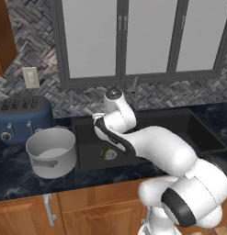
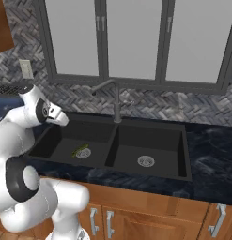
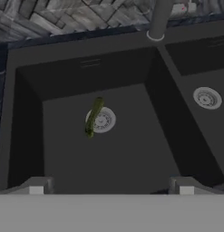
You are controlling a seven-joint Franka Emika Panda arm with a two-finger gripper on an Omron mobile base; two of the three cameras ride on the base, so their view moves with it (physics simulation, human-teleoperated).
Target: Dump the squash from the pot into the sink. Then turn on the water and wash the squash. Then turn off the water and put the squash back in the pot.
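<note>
The squash lies on the floor of the sink's left basin, across the left part of the round silver drain, its green length running roughly front to back. The right basin has its own drain and nothing on it. The faucet stands upright at the sink's back rim, over the divider between the basins, its spout reaching out above the left basin; no water shows. The gripper hangs above the left basin's near edge, jaws spread wide with nothing between them, well apart from the squash. The sink is set into a dark marbled counter. To the sink's left the pot stands upright just beside its rim, and a blue toaster sits behind the pot against the wall. Behind the sink runs a grey herringbone backsplash with a wall outlet above the toaster, and grey-framed windows above. Wooden cabinet doors with silver handles sit below the counter.
</note>
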